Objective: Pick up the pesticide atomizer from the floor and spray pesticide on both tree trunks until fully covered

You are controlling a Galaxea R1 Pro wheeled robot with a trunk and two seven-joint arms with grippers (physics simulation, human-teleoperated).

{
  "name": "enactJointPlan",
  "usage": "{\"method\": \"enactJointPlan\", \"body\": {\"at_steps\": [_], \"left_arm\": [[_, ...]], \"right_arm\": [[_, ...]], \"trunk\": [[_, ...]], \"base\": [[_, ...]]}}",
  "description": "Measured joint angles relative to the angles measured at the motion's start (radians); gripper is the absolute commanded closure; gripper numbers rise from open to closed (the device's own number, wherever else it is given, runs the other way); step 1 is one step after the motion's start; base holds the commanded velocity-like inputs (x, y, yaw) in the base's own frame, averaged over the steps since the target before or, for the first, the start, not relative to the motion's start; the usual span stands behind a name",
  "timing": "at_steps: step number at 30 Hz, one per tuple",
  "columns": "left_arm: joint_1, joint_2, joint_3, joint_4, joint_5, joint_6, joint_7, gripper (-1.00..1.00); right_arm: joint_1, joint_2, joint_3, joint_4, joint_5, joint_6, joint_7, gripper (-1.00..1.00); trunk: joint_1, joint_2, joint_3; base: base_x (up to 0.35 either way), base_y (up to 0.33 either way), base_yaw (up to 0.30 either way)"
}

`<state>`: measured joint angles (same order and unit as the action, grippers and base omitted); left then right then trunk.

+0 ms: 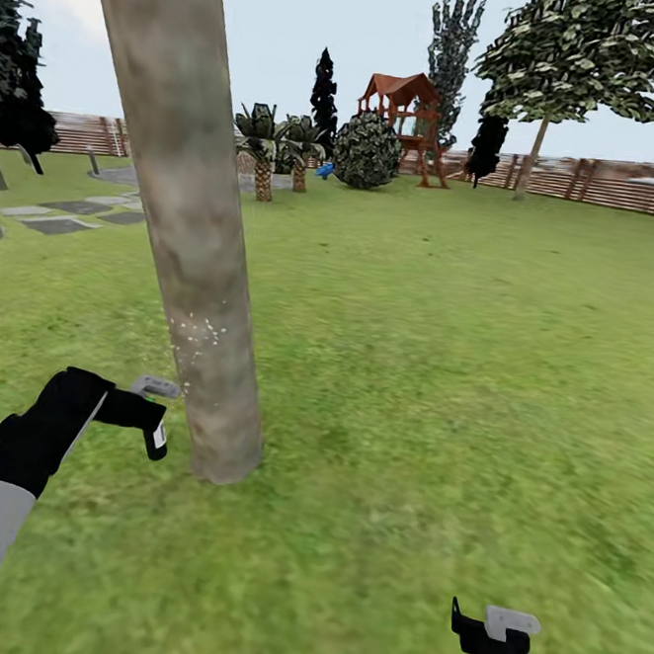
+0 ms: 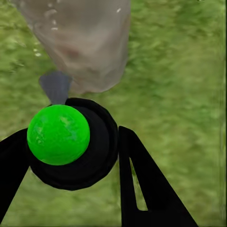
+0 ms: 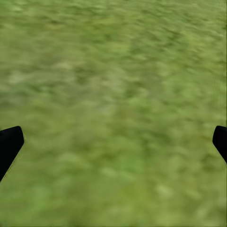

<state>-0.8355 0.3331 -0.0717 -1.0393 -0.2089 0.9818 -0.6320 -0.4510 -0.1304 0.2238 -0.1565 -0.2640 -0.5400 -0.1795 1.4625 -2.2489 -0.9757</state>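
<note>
A thick pale grey-beige tree trunk point(image 1: 183, 215) rises from the grass right in front of me, with white specks on its lower part. My left gripper point(image 1: 148, 420) hangs just to its left, close to the base. In the left wrist view that gripper point(image 2: 73, 137) is shut on the pesticide atomizer point(image 2: 71, 142), a dark round bottle whose top spot shows bright green. Its grey nozzle point(image 2: 56, 87) points at the trunk point(image 2: 82, 42). A second tree point(image 1: 579, 52) with jagged green foliage stands far off at the back right. My right gripper point(image 1: 498, 644) point(image 3: 113, 142) hangs open over grass.
Green lawn point(image 1: 443, 357) spreads all around. Grey stepping stones point(image 1: 69, 215) lie at the far left. A brown slatted fence point(image 1: 607, 183) runs along the back, with short palms point(image 1: 268, 148), a round bush point(image 1: 366, 152) and a wooden play tower point(image 1: 401, 105).
</note>
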Motion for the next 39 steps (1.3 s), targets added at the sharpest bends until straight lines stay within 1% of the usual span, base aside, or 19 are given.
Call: {"method": "enactJointPlan", "body": {"at_steps": [1,2,5,8,12,15,17,19,22,26,28,30,31,34,36,37,38,39], "left_arm": [[0.000,-0.006,0.000,0.001,-0.003,-0.001,0.000,1.00],[0.000,-0.021,0.000,0.002,-0.003,-0.002,0.000,1.00],[0.000,-0.028,0.001,0.003,-0.006,-0.003,0.000,1.00],[0.001,-0.028,0.001,0.030,-0.010,-0.004,0.000,1.00],[0.001,-0.026,0.002,0.039,-0.011,-0.005,0.001,1.00],[0.001,-0.026,0.002,0.040,-0.011,-0.004,0.020,1.00],[0.001,-0.026,0.003,0.062,-0.013,-0.005,0.039,1.00],[0.001,-0.026,0.002,0.118,-0.012,-0.009,0.046,1.00],[0.001,-0.027,0.002,0.137,-0.009,-0.010,0.048,1.00],[0.001,-0.028,0.003,0.171,-0.011,-0.016,0.049,1.00],[0.001,-0.025,0.005,0.222,-0.011,-0.081,0.048,1.00],[0.001,-0.025,0.006,0.300,-0.008,-0.139,0.048,1.00],[0.001,-0.026,0.008,0.354,-0.003,-0.206,0.049,1.00],[0.001,-0.030,0.009,0.412,0.007,-0.222,0.049,1.00],[0.001,-0.044,0.009,0.436,0.019,-0.235,0.048,1.00],[0.001,-0.063,0.009,0.456,0.025,-0.289,0.050,1.00],[0.001,-0.070,0.009,0.463,0.020,-0.319,0.051,1.00],[0.001,-0.073,0.009,0.466,0.019,-0.334,0.051,1.00]], "right_arm": [[0.000,0.000,0.000,0.000,0.000,0.000,0.000,-1.00],[0.000,0.000,0.001,0.000,0.000,0.000,0.000,-1.00],[0.000,-0.001,0.000,0.000,0.000,0.000,0.000,-1.00],[0.000,-0.002,-0.001,0.000,0.000,0.000,0.000,-1.00],[0.000,-0.003,0.000,0.000,0.000,0.000,0.000,-1.00],[0.000,-0.003,0.000,0.000,0.000,0.000,0.000,-1.00],[0.000,-0.002,0.000,0.000,0.000,0.000,0.000,-1.00],[0.000,-0.002,0.000,0.000,0.000,0.000,0.000,-1.00],[0.000,-0.002,0.000,0.000,0.000,0.000,0.000,-1.00],[0.000,-0.002,0.000,0.000,0.000,0.000,0.000,-1.00],[0.000,0.000,0.000,0.000,0.000,0.000,0.000,-1.00],[0.000,0.001,0.000,0.000,0.000,0.000,0.000,-1.00],[0.000,0.001,0.000,0.000,0.000,0.000,0.000,-1.00],[0.000,0.002,0.000,0.000,0.000,0.000,0.000,-1.00],[0.000,0.002,0.000,0.000,0.000,0.000,0.000,-1.00],[0.000,0.002,0.000,0.000,0.000,0.000,0.000,-1.00],[0.000,0.002,0.000,0.000,0.000,0.000,0.000,-1.00],[0.000,0.002,0.000,0.000,0.000,0.000,0.000,-1.00]], "trunk": [[0.000,0.000,0.000],[0.000,0.000,0.000],[0.000,0.000,0.000],[0.000,0.000,0.000],[0.000,0.000,0.000],[0.000,0.000,0.000],[0.000,0.000,0.000],[0.000,0.000,0.000],[0.000,0.000,0.000],[0.000,0.000,0.000],[0.000,0.000,0.000],[0.000,0.000,0.000],[0.000,0.000,0.000],[0.000,0.000,0.000],[0.000,0.000,0.000],[0.000,0.000,0.000],[0.000,0.000,0.000],[0.000,0.000,0.000]], "base": [[0.000,-0.169,0.026],[0.000,-0.216,0.013],[0.000,-0.250,0.004],[0.000,-0.267,0.000],[0.000,-0.269,0.000],[0.000,-0.269,0.007],[0.007,-0.269,0.186],[0.082,-0.267,0.261],[0.199,-0.211,0.275],[0.094,-0.059,0.277],[0.010,-0.006,0.277],[0.002,-0.001,0.098],[0.000,0.000,0.006],[0.045,-0.014,0.002],[0.184,-0.111,0.031],[0.227,-0.151,0.146],[0.246,-0.157,0.209],[0.260,-0.161,0.241]]}}
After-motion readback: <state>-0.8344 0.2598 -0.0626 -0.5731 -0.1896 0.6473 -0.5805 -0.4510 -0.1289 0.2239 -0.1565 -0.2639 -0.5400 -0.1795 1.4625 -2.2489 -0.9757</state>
